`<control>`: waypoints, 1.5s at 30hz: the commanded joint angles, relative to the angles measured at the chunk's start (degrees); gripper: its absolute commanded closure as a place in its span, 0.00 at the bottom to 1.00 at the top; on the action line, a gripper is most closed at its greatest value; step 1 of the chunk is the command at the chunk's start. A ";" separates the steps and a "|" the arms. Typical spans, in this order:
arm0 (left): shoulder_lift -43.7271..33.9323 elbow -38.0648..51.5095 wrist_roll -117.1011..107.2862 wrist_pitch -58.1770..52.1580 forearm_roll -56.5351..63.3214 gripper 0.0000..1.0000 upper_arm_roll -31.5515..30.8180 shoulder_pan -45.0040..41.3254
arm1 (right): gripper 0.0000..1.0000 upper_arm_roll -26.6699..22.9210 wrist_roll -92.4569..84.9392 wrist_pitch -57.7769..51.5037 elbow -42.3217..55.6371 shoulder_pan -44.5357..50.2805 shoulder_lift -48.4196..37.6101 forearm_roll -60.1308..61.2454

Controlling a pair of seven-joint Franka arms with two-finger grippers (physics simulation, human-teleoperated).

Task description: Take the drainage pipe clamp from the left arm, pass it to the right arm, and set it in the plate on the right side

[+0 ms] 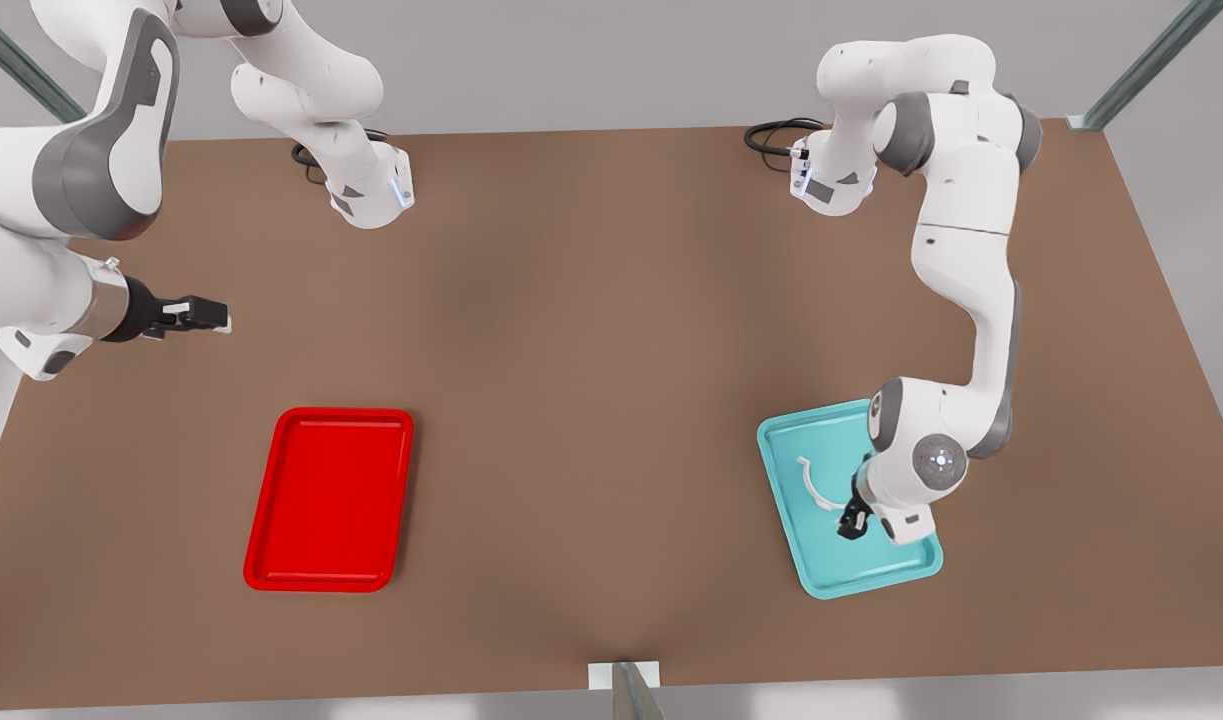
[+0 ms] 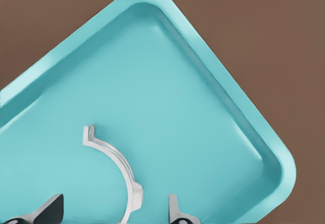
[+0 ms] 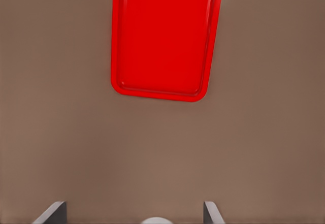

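Note:
The drainage pipe clamp (image 1: 809, 485) is a thin white half-ring lying flat in a teal tray (image 1: 856, 572) on the front view's right. My left gripper (image 1: 851, 520) is down in that tray, open, at the clamp's near end. In the left wrist view the clamp (image 2: 119, 165) curves down between the two fingertips (image 2: 51, 209), and neither one is touching it. The red plate (image 1: 331, 500) lies empty on the front view's left. My right gripper (image 1: 216, 318) hangs open above the bare table beyond the plate (image 3: 162, 36).
Both arm bases (image 1: 371, 195) stand at the table's far edge with black cables (image 1: 771, 135) beside them. A metal post (image 1: 626, 690) rises at the near edge. Brown tabletop (image 1: 591, 400) stretches between the two trays.

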 commanded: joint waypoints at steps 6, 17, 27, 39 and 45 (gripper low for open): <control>0.64 -2.53 -58.08 4.38 0.12 0.00 -0.40 0.12 | 0.00 -0.02 -0.36 -0.51 -0.45 0.23 -0.08 -0.06; 2.40 -3.41 -50.88 4.38 0.74 0.21 -0.31 1.61 | 0.00 0.07 -0.36 -0.69 -1.24 0.23 -0.08 0.03; 2.84 -3.41 -51.05 4.38 0.65 0.55 -0.40 2.05 | 0.00 0.07 -0.36 -1.30 -1.68 0.23 0.01 0.03; 0.55 -3.23 -51.23 2.98 0.56 0.79 -0.40 1.44 | 0.00 0.07 -0.36 -1.48 -2.21 0.23 -0.08 0.03; 0.38 8.46 -51.32 -12.75 0.21 0.79 -6.55 2.23 | 0.00 0.07 -0.36 -0.16 -1.60 3.40 1.68 0.73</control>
